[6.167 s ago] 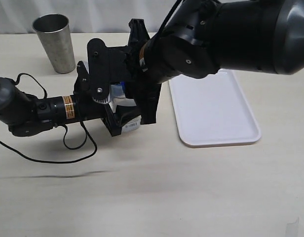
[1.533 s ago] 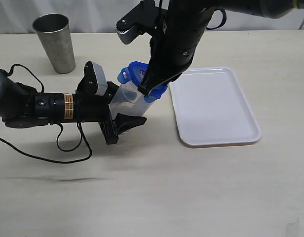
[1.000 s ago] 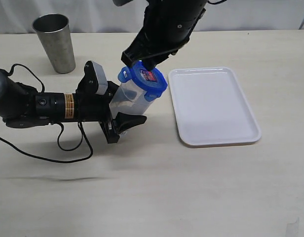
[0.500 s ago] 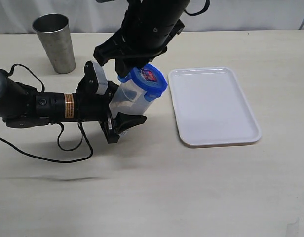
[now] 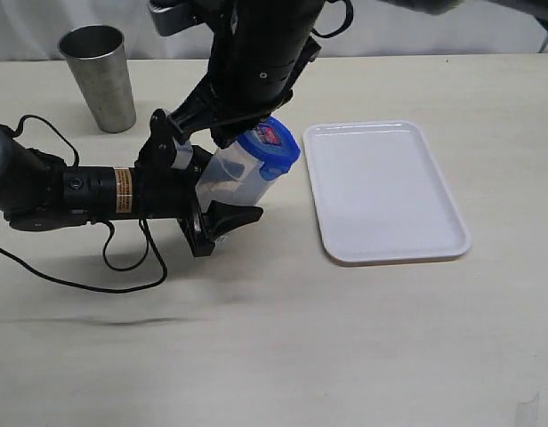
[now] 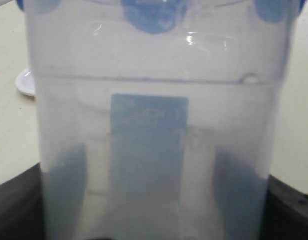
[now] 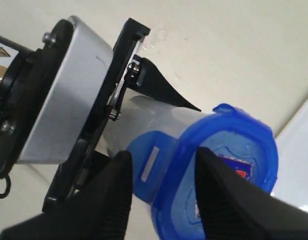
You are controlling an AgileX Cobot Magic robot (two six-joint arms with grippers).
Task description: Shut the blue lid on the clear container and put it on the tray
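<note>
The clear container (image 5: 228,178) is held tilted, its mouth leaning toward the tray (image 5: 385,191), and is clamped low on its body by the left gripper (image 5: 216,189). In the left wrist view, dark fingers (image 6: 24,205) are seen pressed against both sides of its wall. It is kept over the table just beside the tray, not on it.

The blue lid (image 5: 269,147) is seated on the mouth, with its red-and-white sticker facing up. In the right wrist view, the right gripper (image 7: 161,175) is set astride one side flap of the lid, one finger on each side of it. Whether the flap is actually pinched cannot be told.

The capping is judged to be nearly done. At least this flap appears not yet snapped flat, and the state of the other flaps cannot be made out. The transfer to the tray is not yet begun.

The work is done on a pale beige table (image 5: 283,356). A steel cup (image 5: 98,76) is stood well apart at the far left, and a black cable (image 5: 123,267) is looped on the surface beneath the left arm. A white wall is seen behind.
</note>
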